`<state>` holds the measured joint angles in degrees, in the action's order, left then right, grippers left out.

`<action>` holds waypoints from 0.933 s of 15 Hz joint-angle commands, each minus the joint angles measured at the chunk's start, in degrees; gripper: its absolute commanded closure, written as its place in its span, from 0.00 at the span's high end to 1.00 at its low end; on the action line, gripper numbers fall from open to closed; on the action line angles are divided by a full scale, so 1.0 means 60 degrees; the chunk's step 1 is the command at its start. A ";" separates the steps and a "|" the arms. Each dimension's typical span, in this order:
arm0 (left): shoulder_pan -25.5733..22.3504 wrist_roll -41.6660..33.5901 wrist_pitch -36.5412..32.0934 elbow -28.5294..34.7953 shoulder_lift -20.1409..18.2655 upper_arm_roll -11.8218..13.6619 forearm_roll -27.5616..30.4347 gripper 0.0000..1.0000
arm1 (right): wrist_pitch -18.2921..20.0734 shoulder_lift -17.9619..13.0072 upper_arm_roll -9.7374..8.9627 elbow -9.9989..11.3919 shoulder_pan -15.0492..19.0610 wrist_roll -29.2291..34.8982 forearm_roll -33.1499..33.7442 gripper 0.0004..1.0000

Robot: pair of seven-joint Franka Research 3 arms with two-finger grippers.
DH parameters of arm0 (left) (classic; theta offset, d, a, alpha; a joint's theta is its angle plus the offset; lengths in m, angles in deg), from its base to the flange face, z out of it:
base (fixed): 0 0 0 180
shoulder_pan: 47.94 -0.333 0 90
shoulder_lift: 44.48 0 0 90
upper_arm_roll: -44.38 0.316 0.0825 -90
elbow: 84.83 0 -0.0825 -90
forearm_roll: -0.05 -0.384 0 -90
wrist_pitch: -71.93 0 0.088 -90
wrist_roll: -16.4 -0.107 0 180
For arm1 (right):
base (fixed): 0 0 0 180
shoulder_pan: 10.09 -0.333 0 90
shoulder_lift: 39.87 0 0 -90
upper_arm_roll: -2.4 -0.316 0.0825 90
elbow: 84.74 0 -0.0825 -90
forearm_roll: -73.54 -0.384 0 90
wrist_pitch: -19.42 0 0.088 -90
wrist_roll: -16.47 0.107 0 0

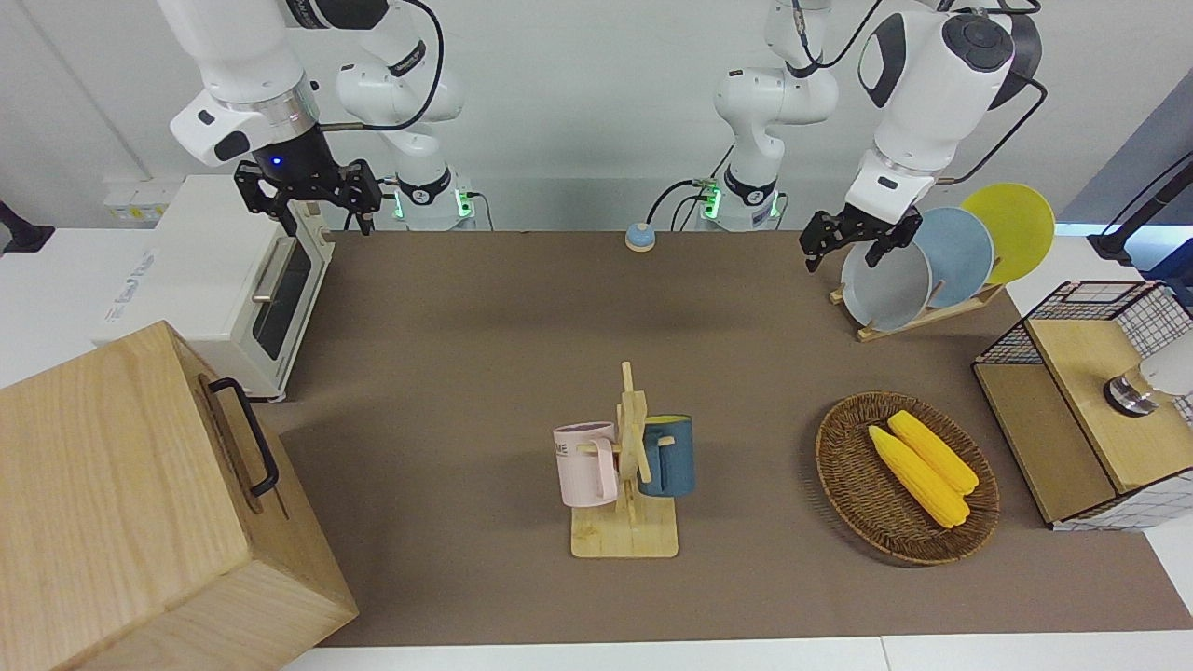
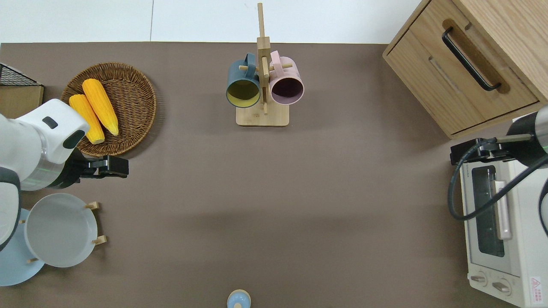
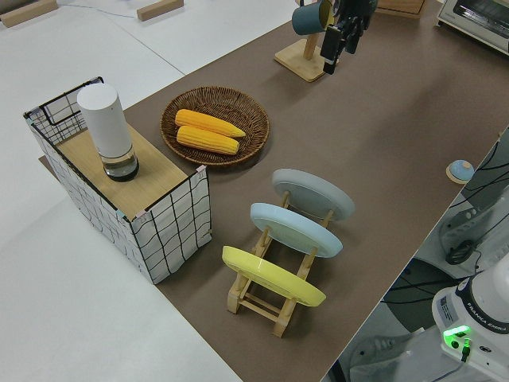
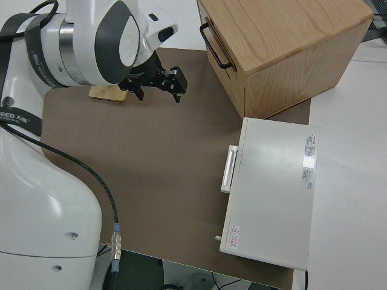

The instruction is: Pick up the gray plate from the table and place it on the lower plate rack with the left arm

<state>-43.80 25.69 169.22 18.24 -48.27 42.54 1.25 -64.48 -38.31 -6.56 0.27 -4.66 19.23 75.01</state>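
Observation:
The gray plate (image 1: 885, 284) leans in the lowest slot of the wooden plate rack (image 1: 876, 331), the slot nearest the middle of the table. It also shows in the overhead view (image 2: 60, 229) and the left side view (image 3: 312, 193). The rack's pegs (image 2: 100, 240) stick out beside it. My left gripper (image 1: 843, 250) is open and empty, clear of the plate. In the overhead view it (image 2: 116, 166) hangs over bare table between the rack and the wicker basket (image 2: 128, 98). My right arm is parked, its gripper (image 1: 322, 212) open.
A light blue plate (image 1: 955, 256) and a yellow plate (image 1: 1011, 228) fill the rack's higher slots. The basket holds two corn cobs (image 1: 923, 471). A mug stand (image 1: 629, 466), a wire-sided box (image 1: 1090, 401), a wooden drawer cabinet (image 1: 140, 503) and a toaster oven (image 1: 224, 280) stand around.

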 commanded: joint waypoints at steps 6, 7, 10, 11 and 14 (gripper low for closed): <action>-0.0513 -0.0113 -0.0174 -0.0025 0.0015 -0.0424 -0.0172 1.00 | 0.0009 0.0004 0.0057 -0.0062 -0.0069 0.0037 -0.0026 0.98; -0.0848 -0.0113 -0.0174 -0.0025 0.0001 -0.0716 -0.0172 1.00 | 0.0009 0.0018 0.0057 -0.0062 -0.0069 0.0037 -0.0026 0.98; -0.0925 -0.0113 -0.0174 -0.0025 0.0015 -0.0880 -0.0172 1.00 | 0.0009 0.0004 0.0057 -0.0062 -0.0069 0.0037 -0.0026 0.98; -0.0896 -0.0113 -0.0174 -0.0025 0.0015 -0.0880 -0.0172 1.00 | 0.0009 0.0004 0.0057 -0.0062 -0.0069 0.0037 -0.0026 0.98; -0.0881 -0.0099 -0.0174 -0.0025 0.0015 -0.0923 -0.0172 1.00 | 0.0023 0.0004 0.0057 -0.0062 -0.0069 0.0037 -0.0026 0.98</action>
